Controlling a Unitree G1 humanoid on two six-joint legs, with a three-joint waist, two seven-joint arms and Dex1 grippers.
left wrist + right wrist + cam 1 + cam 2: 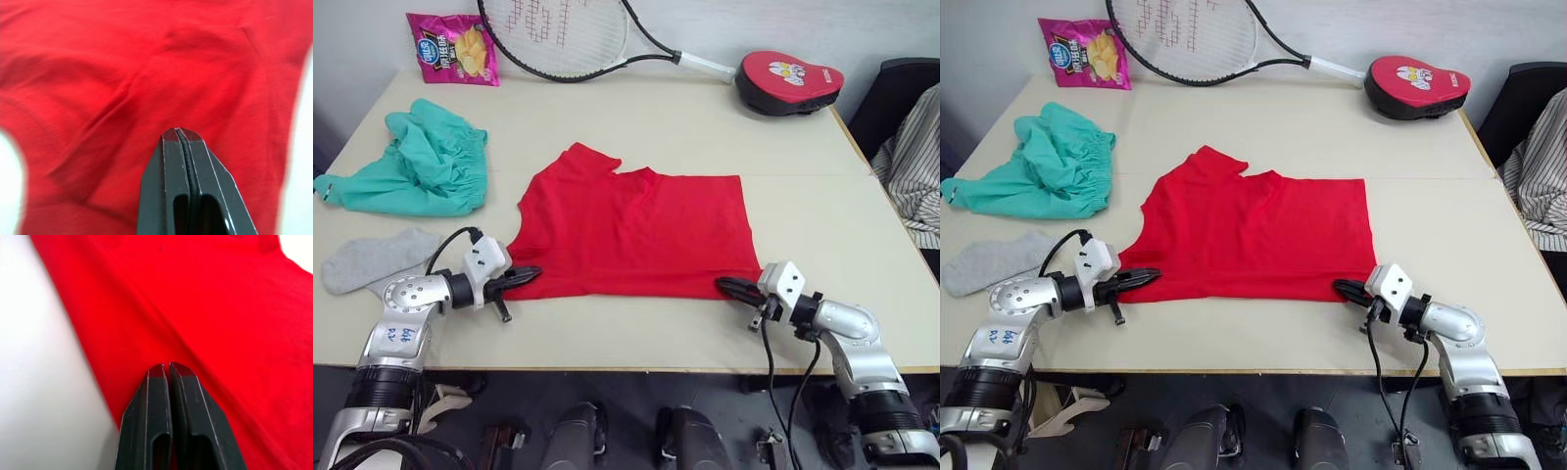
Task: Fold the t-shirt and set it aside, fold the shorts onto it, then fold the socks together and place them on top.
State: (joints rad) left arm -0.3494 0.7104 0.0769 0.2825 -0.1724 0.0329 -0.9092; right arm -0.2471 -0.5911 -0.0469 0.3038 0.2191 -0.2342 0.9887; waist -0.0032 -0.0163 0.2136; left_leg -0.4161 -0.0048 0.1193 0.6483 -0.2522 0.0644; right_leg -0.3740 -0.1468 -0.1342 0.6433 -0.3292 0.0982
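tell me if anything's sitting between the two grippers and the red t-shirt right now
Nothing visible is. The left gripper and right gripper are both shut at the near edge of the t-shirt, one at each near corner. The shorts and socks lie off to the left.

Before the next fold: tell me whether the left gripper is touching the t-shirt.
Touching. In the left wrist view the left gripper has its fingers closed together over the t-shirt; the left eye view shows its tips at the shirt's near left corner.
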